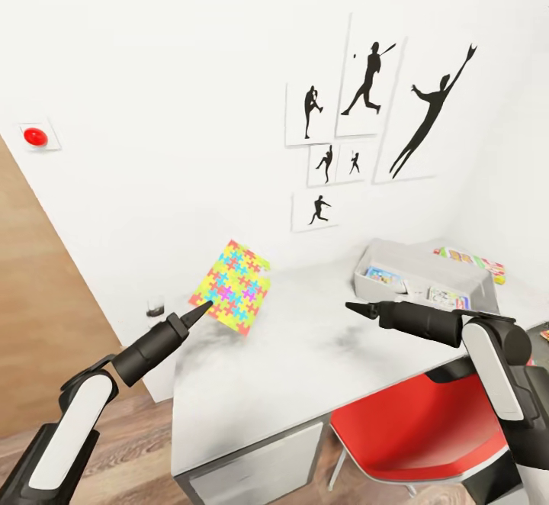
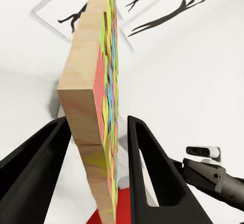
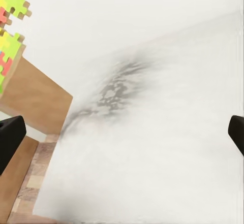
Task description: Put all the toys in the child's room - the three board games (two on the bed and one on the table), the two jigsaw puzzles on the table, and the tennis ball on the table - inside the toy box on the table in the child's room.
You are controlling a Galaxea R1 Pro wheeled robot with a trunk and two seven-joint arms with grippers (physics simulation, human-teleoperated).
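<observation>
My left gripper (image 1: 204, 308) clamps a jigsaw puzzle (image 1: 232, 287) tilted above the table (image 1: 305, 368); my right gripper (image 1: 352, 307) hangs spread wide, empty, near toy box (image 1: 423, 272).

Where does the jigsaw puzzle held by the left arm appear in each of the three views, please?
Head view: the jigsaw puzzle is left of centre, tilted, lifted above the table's left end, at the left gripper's tip.
Left wrist view: the puzzle is seen edge-on, between the jaws.
Right wrist view: its corner sits at the upper left edge.
Shared landmark: the wall pictures of sports silhouettes appear in the head and left wrist views.
</observation>
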